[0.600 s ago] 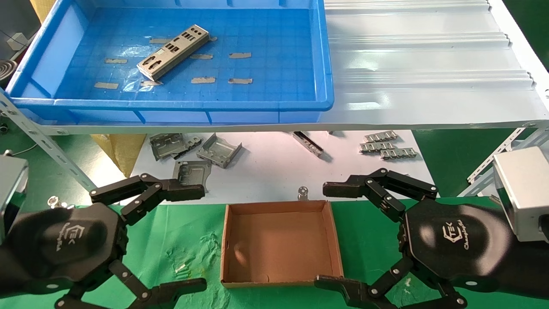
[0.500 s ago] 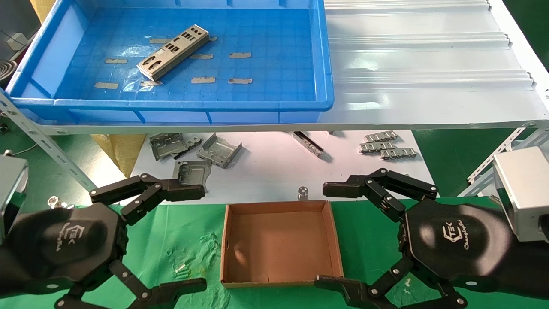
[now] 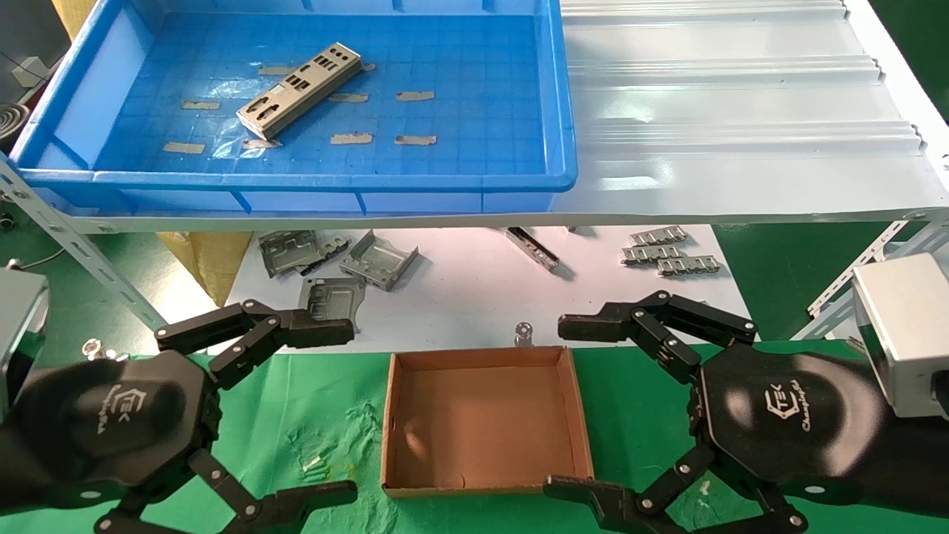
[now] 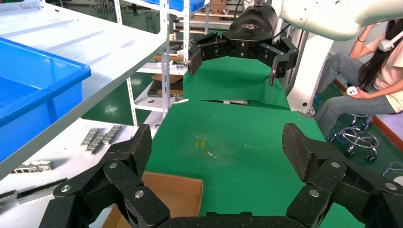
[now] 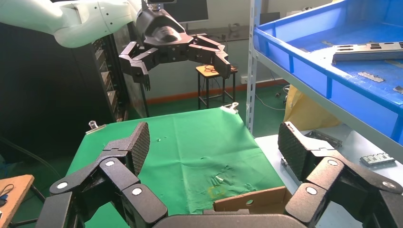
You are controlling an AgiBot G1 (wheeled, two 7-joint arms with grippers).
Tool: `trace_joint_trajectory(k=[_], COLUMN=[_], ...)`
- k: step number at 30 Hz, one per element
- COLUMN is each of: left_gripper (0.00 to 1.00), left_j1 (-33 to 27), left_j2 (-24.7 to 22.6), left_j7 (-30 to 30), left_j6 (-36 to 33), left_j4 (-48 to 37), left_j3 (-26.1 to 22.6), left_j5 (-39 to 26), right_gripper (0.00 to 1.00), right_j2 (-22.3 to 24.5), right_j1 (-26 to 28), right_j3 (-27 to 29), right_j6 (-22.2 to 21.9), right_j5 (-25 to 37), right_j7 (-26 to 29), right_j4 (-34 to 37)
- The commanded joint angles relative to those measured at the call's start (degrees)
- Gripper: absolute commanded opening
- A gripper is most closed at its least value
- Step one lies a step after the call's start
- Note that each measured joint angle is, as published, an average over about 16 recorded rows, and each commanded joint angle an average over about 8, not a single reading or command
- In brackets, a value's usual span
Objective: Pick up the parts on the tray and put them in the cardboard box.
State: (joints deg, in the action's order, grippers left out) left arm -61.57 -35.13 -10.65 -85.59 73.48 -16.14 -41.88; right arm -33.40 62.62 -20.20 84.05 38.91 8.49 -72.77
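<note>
One silver punched plate (image 3: 300,90) lies at an angle on the floor of the blue tray (image 3: 560,111) on the shelf; it also shows in the right wrist view (image 5: 368,51). The brown cardboard box (image 3: 582,415) sits empty on the green cloth between my grippers. My left gripper (image 3: 348,411) is open and empty to the left of the box. My right gripper (image 3: 556,408) is open and empty to the right of it. Both hang low, well in front of and below the tray.
Bent grey brackets (image 3: 378,259) and small toothed strips (image 3: 671,256) lie on the white table under the shelf. A white metal shelf (image 3: 741,119) extends right of the tray. Angled shelf struts (image 3: 81,256) stand at both sides.
</note>
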Motion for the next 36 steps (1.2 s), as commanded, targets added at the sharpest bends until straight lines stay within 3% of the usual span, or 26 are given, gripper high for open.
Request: trace_joint_trajectory(k=[1, 36], left_gripper=[1.00, 1.00], left_j1=[0.0, 0.0], left_j2=[0.0, 0.0], left_j7=[0.0, 0.0], left_j6=[0.0, 0.0], left_j4=[0.0, 0.0], left_j3=[0.0, 0.0], left_j5=[0.0, 0.0], right_gripper=[1.00, 1.00], right_j2=[0.0, 0.0], right_j1=[0.0, 0.0], right_j3=[0.0, 0.0], right_j6=[0.0, 0.0], right_j5=[0.0, 0.0], right_j7=[0.0, 0.0], right_j4=[0.0, 0.0])
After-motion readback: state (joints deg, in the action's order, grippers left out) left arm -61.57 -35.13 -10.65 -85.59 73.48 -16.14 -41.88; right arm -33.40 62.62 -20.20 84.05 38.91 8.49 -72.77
